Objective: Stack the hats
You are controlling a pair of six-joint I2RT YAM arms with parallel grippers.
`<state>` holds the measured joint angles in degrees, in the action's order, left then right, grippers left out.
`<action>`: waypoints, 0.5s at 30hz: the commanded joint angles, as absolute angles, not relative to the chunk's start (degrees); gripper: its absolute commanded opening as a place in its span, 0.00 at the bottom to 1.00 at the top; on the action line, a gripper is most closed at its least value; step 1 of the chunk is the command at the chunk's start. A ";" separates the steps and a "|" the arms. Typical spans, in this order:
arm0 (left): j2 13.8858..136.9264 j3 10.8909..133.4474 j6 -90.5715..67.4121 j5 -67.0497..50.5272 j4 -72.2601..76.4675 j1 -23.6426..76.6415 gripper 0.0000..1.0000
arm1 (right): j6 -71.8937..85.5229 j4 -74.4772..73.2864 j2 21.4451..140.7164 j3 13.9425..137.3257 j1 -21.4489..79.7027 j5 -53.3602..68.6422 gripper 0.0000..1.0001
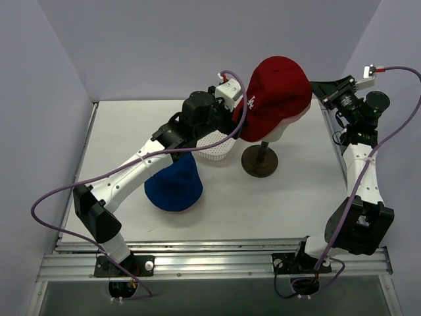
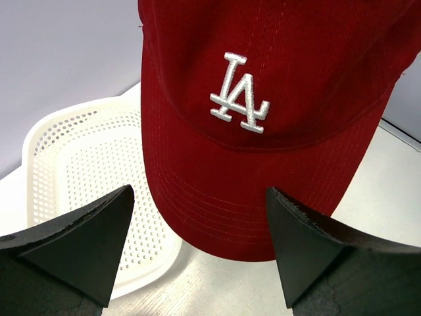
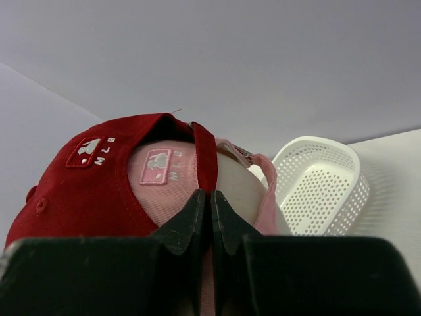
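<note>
The dark red cap (image 1: 279,89) sits on top of the pale pink cap (image 3: 158,168) on the cream mannequin head (image 3: 240,184). The blue bucket hat (image 1: 174,185) lies on the table, partly under my left arm. My left gripper (image 1: 231,99) stands open at the front of the red cap (image 2: 263,52), one finger on each side of the brim, touching nothing. My right gripper (image 3: 210,193) is shut behind the caps, its tips right at the lower end of the red cap's back strap (image 3: 205,155). Whether fabric is pinched does not show.
A white perforated basket (image 1: 216,148) stands beside the head's brown stand (image 1: 260,161), below my left gripper. It also shows in the left wrist view as the basket (image 2: 72,151). Walls close in the table on the left, back and right.
</note>
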<state>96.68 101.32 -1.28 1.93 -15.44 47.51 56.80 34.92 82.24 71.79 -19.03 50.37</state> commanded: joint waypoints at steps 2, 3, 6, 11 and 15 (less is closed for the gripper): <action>96.50 101.25 -1.67 1.94 -13.89 47.46 0.90 | 49.67 28.66 81.30 73.56 -18.81 48.43 0.00; 96.42 100.99 -1.76 1.76 -13.63 47.46 0.90 | 49.05 27.17 81.12 73.48 -18.81 47.99 0.00; 96.59 100.28 -2.02 1.41 -13.01 47.46 0.90 | 47.99 26.11 80.51 72.69 -18.81 46.76 0.00; 96.86 99.15 -2.46 0.88 -12.39 47.64 0.90 | 46.94 25.66 79.98 71.63 -18.81 45.88 0.00; 96.77 98.09 -2.55 1.05 -11.43 47.90 0.90 | 46.58 25.93 80.07 70.32 -18.81 45.62 0.00</action>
<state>96.68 99.09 -2.33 1.41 -13.45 47.59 49.17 27.64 81.03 71.77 -19.03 46.44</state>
